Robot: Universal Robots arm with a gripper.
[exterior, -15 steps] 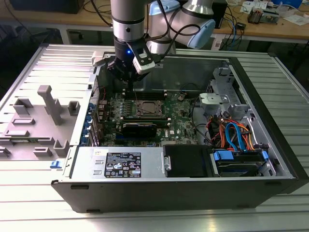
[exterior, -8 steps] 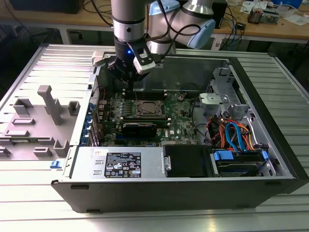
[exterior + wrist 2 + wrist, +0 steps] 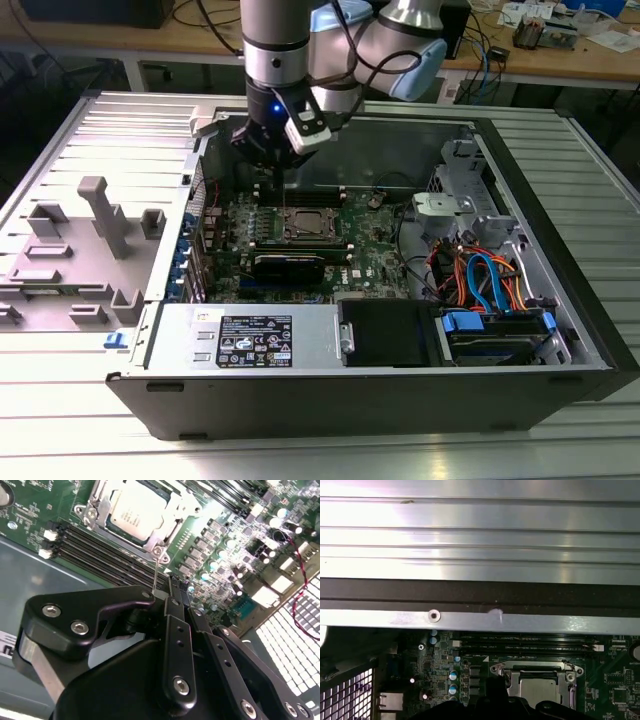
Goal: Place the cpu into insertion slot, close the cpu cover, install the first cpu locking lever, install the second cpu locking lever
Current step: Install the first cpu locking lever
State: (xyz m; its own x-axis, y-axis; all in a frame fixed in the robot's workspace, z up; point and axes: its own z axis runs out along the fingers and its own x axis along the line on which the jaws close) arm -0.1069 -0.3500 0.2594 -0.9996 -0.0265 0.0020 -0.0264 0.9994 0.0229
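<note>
Ribbed metal bench (image 3: 560, 440) carries an open computer case (image 3: 560, 300), and the work sits on the green board (image 3: 30, 510) inside it. The cpu (image 3: 136, 511) lies flat in the insertion slot (image 3: 91, 514), just beyond the claw's tips. The cpu cover (image 3: 176, 505) looks folded down around it, framing the silvery top. From the cover's corner nearest the claw a thin locking lever (image 3: 156, 572) stands up off the board and meets the claw (image 3: 176, 586) at the side of its tip. The claw looks drawn together, with no gap I can make out. Whether the rod is nipped or merely leaned on, I cannot tell. Black memory slots (image 3: 100, 547) run between the claw and the socket, close under the tips.

As I judge the risk, the rod is thin and springy and bears on an edge. It could slip off and spring back, leaving the cover unlatched. A press carried too low could put the claw onto the memory slots or the small capacitors (image 3: 205, 575) beside it. A lever swung wide of its catch would sit loose.

The second wrist view gives the rod's contact with the tip. The exterior view gives the arm (image 3: 275, 60) standing over the board, the claw above the socket, and the drive bay (image 3: 490, 330) well off to one side. The first wrist view looks across the socket to the case rim (image 3: 480, 622) and the bench beyond.
</note>
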